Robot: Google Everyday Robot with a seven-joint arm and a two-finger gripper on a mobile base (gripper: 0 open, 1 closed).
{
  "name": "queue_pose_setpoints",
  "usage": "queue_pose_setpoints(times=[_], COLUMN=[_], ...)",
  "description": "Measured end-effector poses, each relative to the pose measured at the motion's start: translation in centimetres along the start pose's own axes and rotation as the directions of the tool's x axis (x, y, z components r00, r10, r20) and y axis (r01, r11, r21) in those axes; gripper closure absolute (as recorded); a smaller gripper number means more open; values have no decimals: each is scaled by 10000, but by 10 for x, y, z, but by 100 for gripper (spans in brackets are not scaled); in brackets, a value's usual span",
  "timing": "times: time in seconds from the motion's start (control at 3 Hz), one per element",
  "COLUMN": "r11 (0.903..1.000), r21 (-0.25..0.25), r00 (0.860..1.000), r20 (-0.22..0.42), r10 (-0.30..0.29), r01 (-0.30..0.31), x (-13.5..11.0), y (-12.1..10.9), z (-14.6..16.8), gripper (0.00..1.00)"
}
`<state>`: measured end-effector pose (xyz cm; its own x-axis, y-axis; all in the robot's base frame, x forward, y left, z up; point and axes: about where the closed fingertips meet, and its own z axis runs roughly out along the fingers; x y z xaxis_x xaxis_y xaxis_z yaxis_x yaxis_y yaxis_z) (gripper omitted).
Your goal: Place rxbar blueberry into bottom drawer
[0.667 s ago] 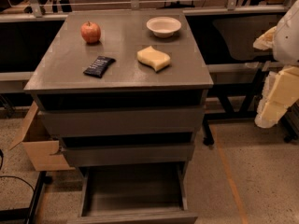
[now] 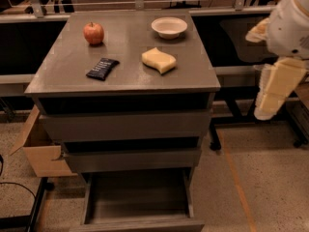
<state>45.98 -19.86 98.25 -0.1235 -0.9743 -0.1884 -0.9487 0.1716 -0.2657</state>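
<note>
Since the earlier view, we recorded only a small change: the gripper (image 2: pixel 267 106) had shifted slightly left and upward; all objects on the cabinet stayed in place.

Item 1: gripper, pale cream, hanging at the far right of the scene, well apart from the cabinet (image 2: pixel 130 50) and higher than its top. Whether it was open or closed we could not tell; we saw nothing in it.

Item 2: rxbar blueberry (image 2: pixel 102 68), dark wrapper, lying flat on the cabinet top, near-left area, nearer than the apple (image 2: pixel 93 33).

Item 3: bottom drawer (image 2: pixel 137 199), pulled out toward the near side, interior bare.

Item 4: top drawer (image 2: pixel 125 124) and middle drawer (image 2: pixel 133 159), each pulled out partway.

Item 5: white bowl (image 2: pixel 169 27), far right of the top; yellow sponge (image 2: pixel 159 60) nearer than it, right of the bar.

Item 6: cardboard box (image 2: pixel 41 153), on the floor left of the cabinet.
</note>
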Motion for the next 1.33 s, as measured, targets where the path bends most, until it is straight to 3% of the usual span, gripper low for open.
queue_pose_setpoints(times=[0.33, 0.67, 1.0, 1.33], r11=[9637, 8692, 7589, 7175], r21=[-397, -422, -450, -96], r00=[9645, 8702, 7601, 7160], r20=[30, 338, 597, 745], r10=[-2640, -4915, -6471, -6941], r01=[2639, 4926, 6496, 6965], x=[-56, -123, -190, -222], y=[-44, -88, -117, -128], z=[17, 40, 77, 89], gripper=[0, 0, 0, 0])
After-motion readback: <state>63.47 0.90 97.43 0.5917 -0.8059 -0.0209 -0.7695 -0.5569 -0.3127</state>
